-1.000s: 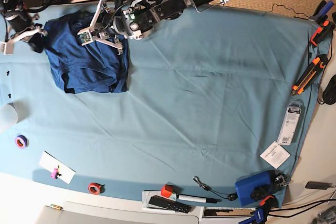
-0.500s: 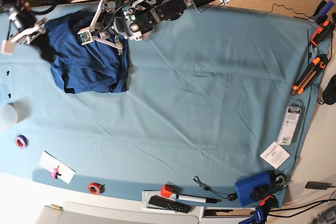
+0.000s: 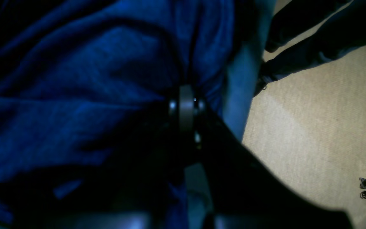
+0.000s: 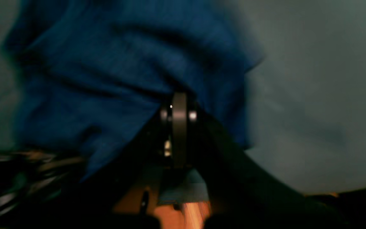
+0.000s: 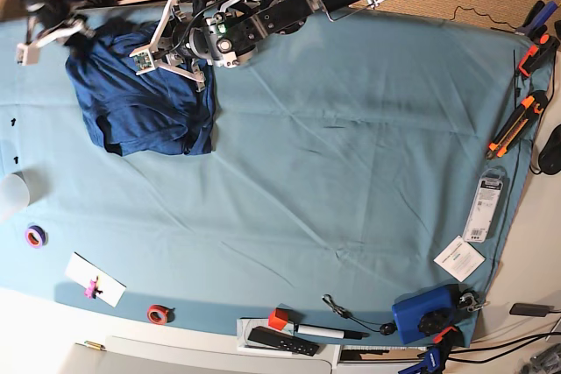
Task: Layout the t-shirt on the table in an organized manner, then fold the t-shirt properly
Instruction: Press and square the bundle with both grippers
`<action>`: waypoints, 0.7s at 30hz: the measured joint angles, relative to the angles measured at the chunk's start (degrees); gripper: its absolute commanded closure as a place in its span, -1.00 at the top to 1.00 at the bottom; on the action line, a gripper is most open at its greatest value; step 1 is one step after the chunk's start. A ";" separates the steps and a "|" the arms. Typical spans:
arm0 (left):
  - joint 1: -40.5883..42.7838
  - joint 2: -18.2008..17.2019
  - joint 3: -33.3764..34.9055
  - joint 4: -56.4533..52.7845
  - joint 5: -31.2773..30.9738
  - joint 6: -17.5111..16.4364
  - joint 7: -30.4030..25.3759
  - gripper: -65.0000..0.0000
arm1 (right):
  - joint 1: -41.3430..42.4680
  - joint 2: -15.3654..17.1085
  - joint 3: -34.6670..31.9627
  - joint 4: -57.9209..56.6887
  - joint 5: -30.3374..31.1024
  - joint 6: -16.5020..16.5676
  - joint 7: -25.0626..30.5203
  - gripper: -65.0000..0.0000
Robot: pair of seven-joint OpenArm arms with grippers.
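Navy t-shirt [image 5: 140,107] lies bunched (creased) at the teal table [image 5: 351,172] corner.

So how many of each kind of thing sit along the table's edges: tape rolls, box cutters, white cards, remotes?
Tape rolls: 2, purple and red
Orange box cutters: 2, and
White cards: 2, and
Black remote: 1
Total: 7

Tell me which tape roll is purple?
The purple tape roll lies near the table's left edge in the base view. The other roll, by the front edge, is red.
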 measured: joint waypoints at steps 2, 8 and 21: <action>-0.09 0.00 0.00 0.02 0.02 -0.33 0.66 -1.00 | 0.46 1.60 0.02 0.00 -2.36 -0.04 1.70 -1.00; -0.15 0.00 0.00 0.24 1.70 -2.01 1.75 -1.00 | 3.04 5.14 0.04 0.02 -2.93 -0.04 3.26 -1.00; -0.13 0.00 0.00 0.33 1.73 -2.03 1.55 -1.00 | -1.53 5.01 0.04 0.04 29.11 -0.04 -7.85 -1.00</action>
